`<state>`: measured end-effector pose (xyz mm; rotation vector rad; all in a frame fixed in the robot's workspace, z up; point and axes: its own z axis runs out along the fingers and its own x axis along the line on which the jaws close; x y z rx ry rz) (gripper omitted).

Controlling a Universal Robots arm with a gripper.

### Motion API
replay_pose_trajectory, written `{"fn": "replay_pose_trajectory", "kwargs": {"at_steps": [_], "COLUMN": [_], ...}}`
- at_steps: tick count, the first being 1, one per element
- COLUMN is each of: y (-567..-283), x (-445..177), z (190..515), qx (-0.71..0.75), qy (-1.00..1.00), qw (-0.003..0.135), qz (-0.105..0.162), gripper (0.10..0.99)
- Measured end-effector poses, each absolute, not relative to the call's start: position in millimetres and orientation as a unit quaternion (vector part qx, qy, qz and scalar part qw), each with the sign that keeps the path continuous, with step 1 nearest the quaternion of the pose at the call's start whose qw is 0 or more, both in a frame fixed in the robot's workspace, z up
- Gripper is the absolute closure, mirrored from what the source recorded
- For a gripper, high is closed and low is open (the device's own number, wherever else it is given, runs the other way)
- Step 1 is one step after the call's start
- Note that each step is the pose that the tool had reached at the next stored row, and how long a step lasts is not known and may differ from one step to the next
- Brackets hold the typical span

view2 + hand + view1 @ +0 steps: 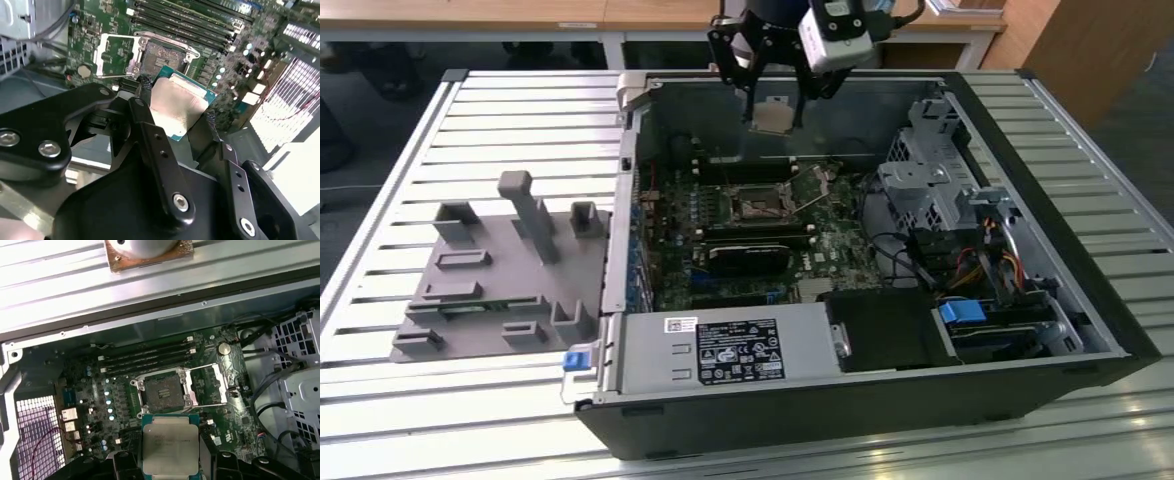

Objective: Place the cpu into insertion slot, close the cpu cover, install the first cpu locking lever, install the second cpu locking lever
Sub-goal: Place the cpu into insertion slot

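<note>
Exterior view's up high, angled down over the whole open computer case point(854, 425) on the slatted surface point(480, 110). Both wrist views look down from much closer, sharing the insertion slot point(162, 390).

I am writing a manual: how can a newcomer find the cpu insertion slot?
Look in the open computer case, on the green motherboard. The insertion slot lies near its middle: a square black socket, metal-rimmed, unlike the long memory slots nearby.

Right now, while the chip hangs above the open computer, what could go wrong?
1. The pincer holds the chip only by two edges; it might slip or tilt and fall on the board.
2. The chip does not look centred over the socket; lowered so, it could hit the rim or the open cover beside it.
</note>
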<state>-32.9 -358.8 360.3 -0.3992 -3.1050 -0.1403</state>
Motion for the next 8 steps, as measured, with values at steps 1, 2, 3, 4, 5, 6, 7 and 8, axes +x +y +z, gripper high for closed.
{"fn": "replay_pose_trajectory", "kwargs": {"at_steps": [1, 2, 3, 4, 5, 6, 7, 8], "y": [-358.7, -358.8, -358.8, -358.8, -358.8, -358.8, -358.8, -358.8], "x": [-32.9, -32.9, -32.9, -32.9, -32.9, -32.9, -32.9, -32.9], "z": [359.8, 359.4, 358.9, 358.4, 357.9, 357.4, 356.9, 356.2], "qx": [-0.136, -0.145, -0.154, -0.163, -0.172, -0.181, -0.189, -0.199], "qy": [-0.99, -0.988, -0.987, -0.986, -0.984, -0.983, -0.981, -0.979], "qw": [0.004, 0.003, 0.003, 0.002, 0.002, 0.002, 0.001, 0.001], "qz": [-0.045, -0.045, -0.045, -0.045, -0.045, -0.045, -0.045, -0.045], "gripper": [0.545, 0.545, 0.545, 0.545, 0.545, 0.545, 0.545, 0.545]}}
